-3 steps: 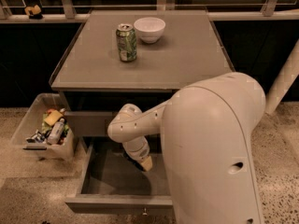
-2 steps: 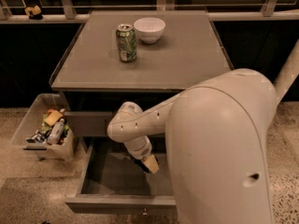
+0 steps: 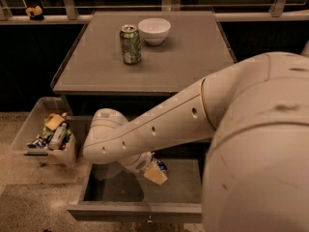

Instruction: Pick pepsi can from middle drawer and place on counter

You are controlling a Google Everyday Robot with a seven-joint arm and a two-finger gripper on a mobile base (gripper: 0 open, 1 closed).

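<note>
A grey tabletop (image 3: 193, 66) tops the cabinet, above the pulled-out drawer (image 3: 135, 210). A sliver of the pepsi can (image 3: 160, 166) shows inside the drawer, just beside the gripper (image 3: 155, 172), which reaches down into it; whether its hold is closed on the can I cannot tell. Behind the drawer a green can (image 3: 130, 44) and bowl (image 3: 154, 30) stand on the tabletop, and a bin (image 3: 29, 124) sits left of the drawer.
</note>
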